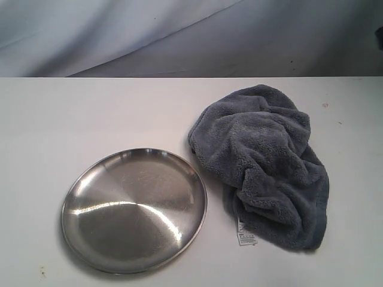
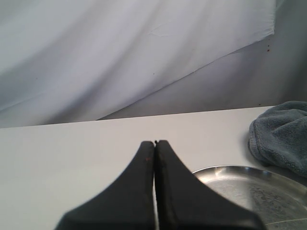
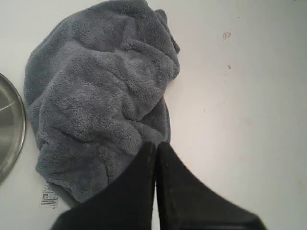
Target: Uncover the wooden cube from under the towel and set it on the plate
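Observation:
A crumpled grey-blue fleece towel [image 1: 263,164] lies on the white table, right of centre, with its white label [image 1: 246,233] at the near edge. The wooden cube is hidden. The shiny steel plate [image 1: 134,209] sits at the towel's left, nothing on it. Neither gripper shows in the exterior view. My left gripper [image 2: 155,143] is shut with nothing in it, hovering over bare table beside the plate's rim [image 2: 249,168], and the towel [image 2: 283,134] lies beyond. My right gripper [image 3: 156,144] is shut and holds nothing, above the towel's [image 3: 100,100] edge.
The white table [image 1: 90,119] runs back to a pale draped backdrop [image 1: 179,36]. A small mark [image 1: 325,105] sits on the table right of the towel. The plate's rim [image 3: 12,124] shows at the edge of the right wrist view.

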Robot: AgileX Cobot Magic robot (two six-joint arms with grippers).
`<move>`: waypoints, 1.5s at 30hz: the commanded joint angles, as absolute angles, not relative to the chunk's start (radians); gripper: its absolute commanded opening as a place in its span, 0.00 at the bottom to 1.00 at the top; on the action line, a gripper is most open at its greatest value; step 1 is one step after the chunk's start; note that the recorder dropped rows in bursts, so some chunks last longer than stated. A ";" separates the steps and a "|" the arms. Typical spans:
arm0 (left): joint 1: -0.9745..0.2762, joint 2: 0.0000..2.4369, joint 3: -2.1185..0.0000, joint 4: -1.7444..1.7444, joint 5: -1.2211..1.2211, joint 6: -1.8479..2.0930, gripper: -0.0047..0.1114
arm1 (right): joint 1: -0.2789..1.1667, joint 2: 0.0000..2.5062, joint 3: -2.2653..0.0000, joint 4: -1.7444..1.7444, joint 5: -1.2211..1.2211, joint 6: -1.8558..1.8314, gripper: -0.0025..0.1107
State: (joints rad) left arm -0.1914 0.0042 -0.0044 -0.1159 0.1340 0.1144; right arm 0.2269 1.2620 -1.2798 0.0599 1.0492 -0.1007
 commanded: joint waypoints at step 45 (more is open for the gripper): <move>-0.198 0.000 0.000 -0.118 0.135 0.112 0.04 | 0.620 2.142 -1.916 0.121 1.221 -0.079 0.02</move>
